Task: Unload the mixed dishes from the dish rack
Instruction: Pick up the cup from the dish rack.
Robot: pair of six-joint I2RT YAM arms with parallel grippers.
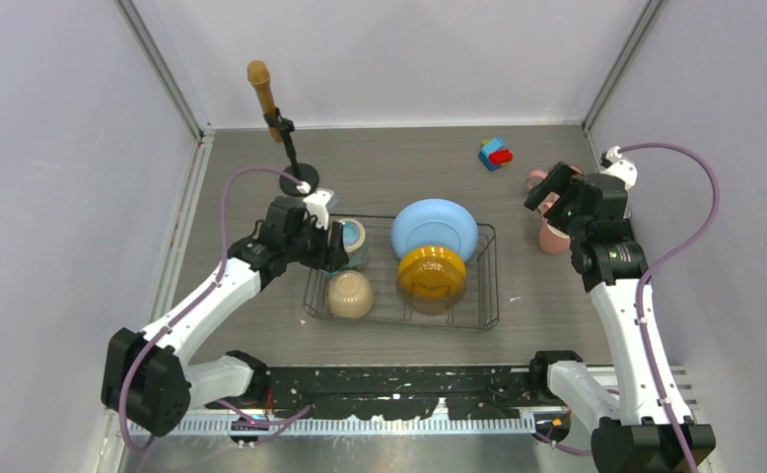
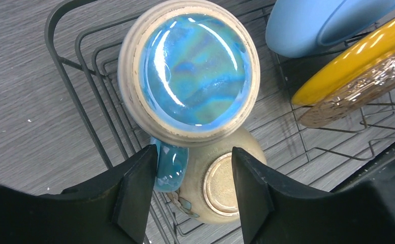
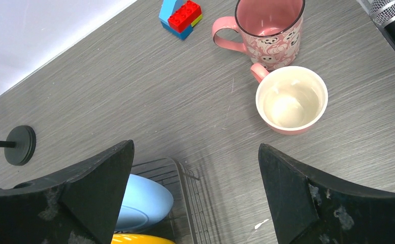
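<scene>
The dish rack (image 1: 483,296) holds an upright light-blue plate (image 1: 434,229), a yellow plate (image 1: 431,273), an upturned beige bowl (image 1: 350,294) and a blue mug (image 1: 354,239). My left gripper (image 1: 334,248) is open just above the blue mug (image 2: 190,71). The mug's handle (image 2: 170,166) lies against the left finger, and the bowl (image 2: 221,185) shows between the jaws (image 2: 190,173). My right gripper (image 1: 549,187) is open and empty (image 3: 195,147) above the table. Beyond it stand a patterned pink mug (image 3: 269,30) and a plain pink mug (image 3: 291,99).
A red-blue toy block (image 1: 495,153) lies at the back right, also in the right wrist view (image 3: 181,16). A black stand with a brown microphone (image 1: 263,89) is at the back left; its base (image 3: 20,145) shows. The rack's corner (image 3: 185,175) is below the right gripper.
</scene>
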